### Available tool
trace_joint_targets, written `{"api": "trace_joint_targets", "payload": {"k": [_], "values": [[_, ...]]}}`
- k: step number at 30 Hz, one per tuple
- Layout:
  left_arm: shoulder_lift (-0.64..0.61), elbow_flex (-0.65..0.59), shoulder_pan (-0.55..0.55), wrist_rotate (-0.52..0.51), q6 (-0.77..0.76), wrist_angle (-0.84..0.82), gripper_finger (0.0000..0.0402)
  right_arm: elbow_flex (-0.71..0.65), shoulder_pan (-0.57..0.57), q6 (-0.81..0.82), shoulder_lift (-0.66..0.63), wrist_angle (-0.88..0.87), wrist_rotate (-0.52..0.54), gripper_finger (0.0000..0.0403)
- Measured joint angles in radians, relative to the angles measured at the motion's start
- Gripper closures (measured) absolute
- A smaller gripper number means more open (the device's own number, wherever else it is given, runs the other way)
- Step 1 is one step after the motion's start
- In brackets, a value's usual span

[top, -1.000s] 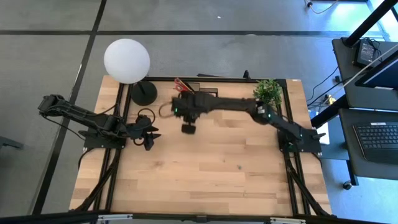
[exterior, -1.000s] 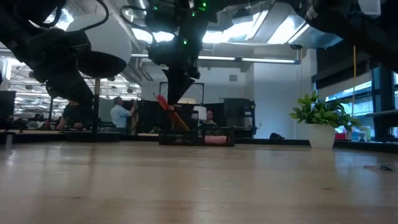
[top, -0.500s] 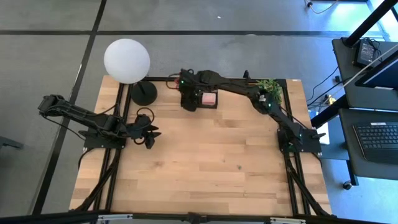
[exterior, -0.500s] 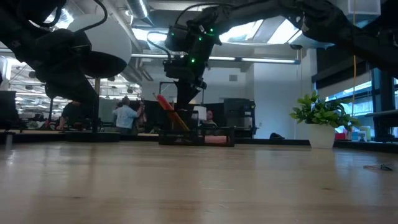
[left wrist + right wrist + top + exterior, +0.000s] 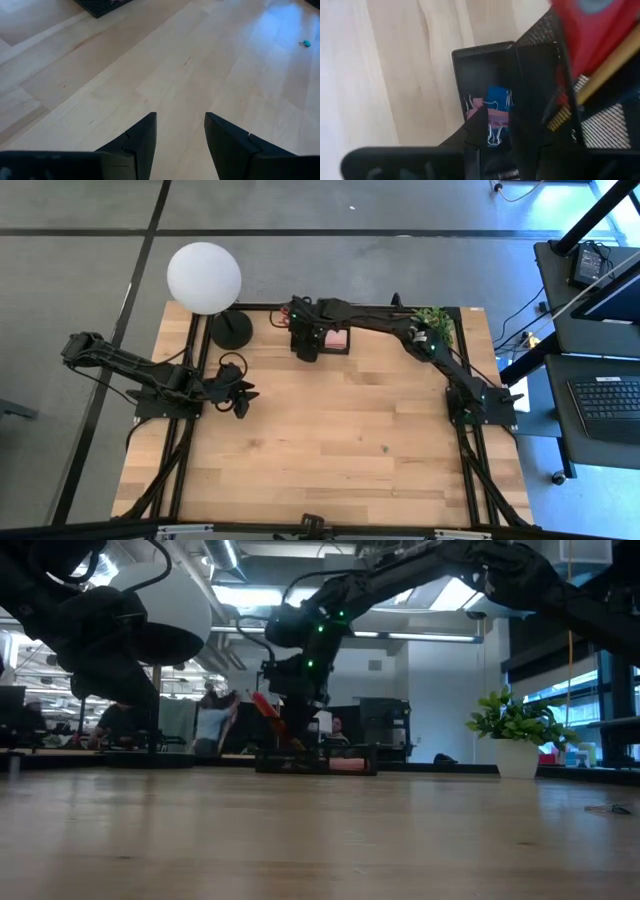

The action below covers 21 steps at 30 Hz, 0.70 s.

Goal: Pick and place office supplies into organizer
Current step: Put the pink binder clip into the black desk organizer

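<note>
In the high view, the right gripper hangs over the left end of the organizer at the bench's far edge, a pink pad showing just beside it; the left gripper waits well apart. In the low view, red-handled scissors lean out of the organizer. In the left wrist view, that gripper is released over bare wood. In the right wrist view, the nearly clenched fingers sit directly above blue and pink binder clips in an organizer compartment; a grasp cannot be told.

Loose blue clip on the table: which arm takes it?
Left, probably. The left gripper is open, empty and has the clip ahead in its wrist view; the right gripper hangs over the organizer.
</note>
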Motion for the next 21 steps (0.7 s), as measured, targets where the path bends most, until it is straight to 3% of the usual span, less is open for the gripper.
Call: {"api": "trace_joint_targets", "payload": {"k": [21], "values": [[0.0, 0.0, 0.0, 0.0, 0.0, -0.001, 0.0242, -0.052, -0.002, 0.0, 0.0, 0.051, 0.002, 0.0334]]}}
